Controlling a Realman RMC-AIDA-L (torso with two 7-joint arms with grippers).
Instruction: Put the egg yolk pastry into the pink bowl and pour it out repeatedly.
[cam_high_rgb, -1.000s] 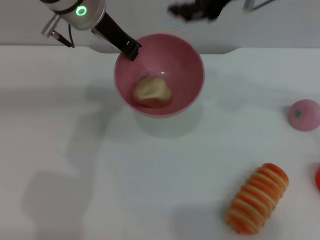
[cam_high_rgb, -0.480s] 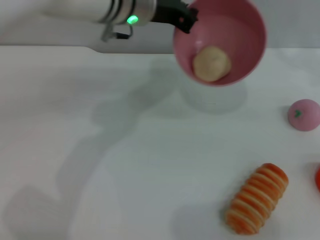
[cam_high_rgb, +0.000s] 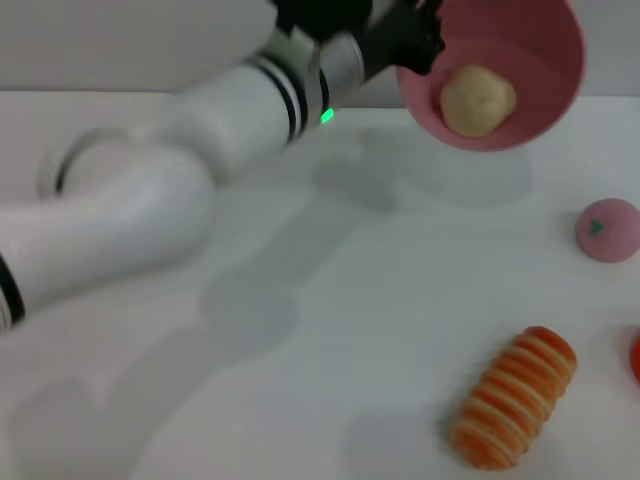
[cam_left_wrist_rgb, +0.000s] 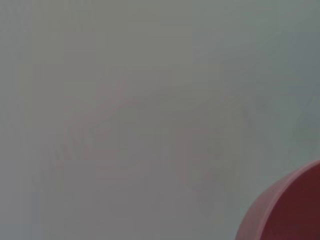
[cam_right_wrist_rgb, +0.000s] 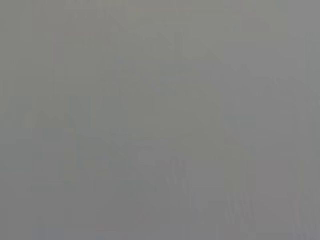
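Note:
The pink bowl (cam_high_rgb: 540, 70) is lifted above the table at the top right of the head view and tilted toward me. The pale egg yolk pastry (cam_high_rgb: 477, 99) lies inside it against the lower wall. My left gripper (cam_high_rgb: 418, 42) is shut on the pink bowl's left rim, with the white left arm stretched across from the left. In the left wrist view only an edge of the pink bowl (cam_left_wrist_rgb: 290, 210) shows over the pale table. My right gripper is out of view; the right wrist view is a blank grey.
A small pink ball with a green mark (cam_high_rgb: 608, 229) sits at the right edge of the table. An orange-and-cream striped roll (cam_high_rgb: 514, 397) lies at the front right. A red object (cam_high_rgb: 635, 357) peeks in at the right border.
My left arm has carried the bowl up and to the right, tilting it more, and the pastry has stayed inside. The arm now reaches across the head view.

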